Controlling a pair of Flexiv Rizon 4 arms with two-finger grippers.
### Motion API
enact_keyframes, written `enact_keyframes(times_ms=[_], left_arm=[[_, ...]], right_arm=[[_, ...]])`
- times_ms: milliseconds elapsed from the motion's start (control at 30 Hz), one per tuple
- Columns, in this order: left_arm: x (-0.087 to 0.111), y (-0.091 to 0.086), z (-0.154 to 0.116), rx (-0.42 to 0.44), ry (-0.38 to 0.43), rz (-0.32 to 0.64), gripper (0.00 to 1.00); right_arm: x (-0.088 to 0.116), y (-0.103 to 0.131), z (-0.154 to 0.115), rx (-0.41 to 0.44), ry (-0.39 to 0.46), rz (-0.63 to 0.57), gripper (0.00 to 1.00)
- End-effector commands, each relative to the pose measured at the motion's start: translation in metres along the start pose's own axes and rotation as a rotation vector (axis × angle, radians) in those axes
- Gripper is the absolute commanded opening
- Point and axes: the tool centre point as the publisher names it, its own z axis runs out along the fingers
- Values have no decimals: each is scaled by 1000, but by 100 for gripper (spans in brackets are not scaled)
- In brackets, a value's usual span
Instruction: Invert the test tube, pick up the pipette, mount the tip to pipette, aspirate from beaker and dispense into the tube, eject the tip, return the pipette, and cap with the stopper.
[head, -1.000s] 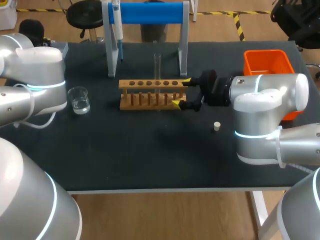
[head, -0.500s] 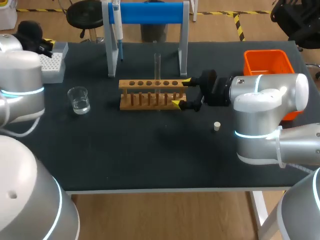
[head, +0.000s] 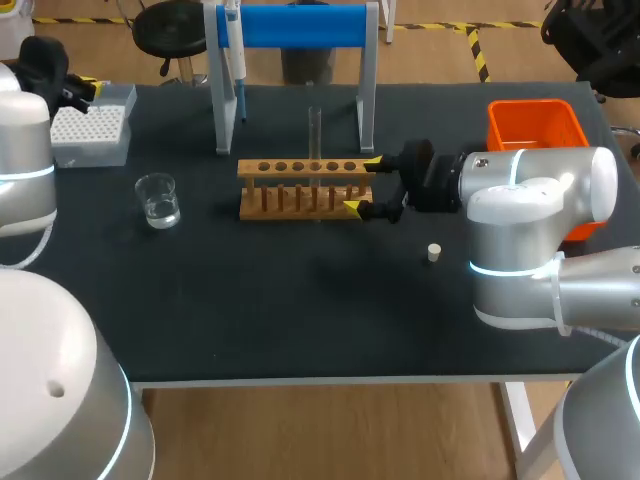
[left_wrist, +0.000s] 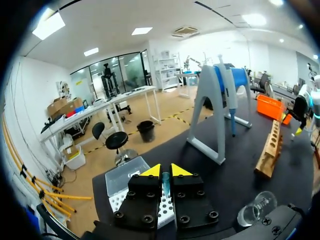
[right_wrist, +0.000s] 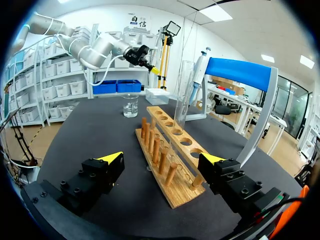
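At the table's far left corner the left claw (left_wrist: 165, 171) hangs over the tip box (head: 90, 135). The left wrist view shows its yellow tips clenched almost together with a pipette tip held between them; the head view shows only the claw's dark body. Just right of the box, nearer the front, stands the beaker (head: 158, 200) with clear liquid in it. Behind it the pipette (head: 232, 50) hangs on the blue stand (head: 290, 25), its long axis vertical and its slim end pointing down. The wooden rack (head: 305, 188) lies mid-table, lengthwise from left to right. The test tube (head: 315, 135) stands upright in it, long axis vertical. In the right wrist view its upper end (right_wrist: 184, 95) looks open, which the head view cannot settle. The right claw (head: 362, 184) is released. Its fingers (right_wrist: 111, 159) are spread wide on either side of the rack's right end, and in the right wrist view they stand apart from the wood. The head view shows the small stopper (head: 433, 252), lying on the table right of the rack, and the orange bin (head: 537, 125) at the far right.
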Motion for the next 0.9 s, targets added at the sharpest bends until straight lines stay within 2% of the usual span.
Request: enact_keyframes(times_ms=[33,400,667,900], left_arm=[[18,-8,-15,-19,95,62,0],[114,-36,-76,-95,326,234,0],[188,-55,-91,-141,465,325,0],[250,-73,-99,-96,633,354,0]], right_arm=[[1,-1,0,-3,-4,0,100],[1,-1,0,-3,-4,0,100],[1,-1,0,-3,-4,0,100],[1,-1,0,-3,-4,0,100]])
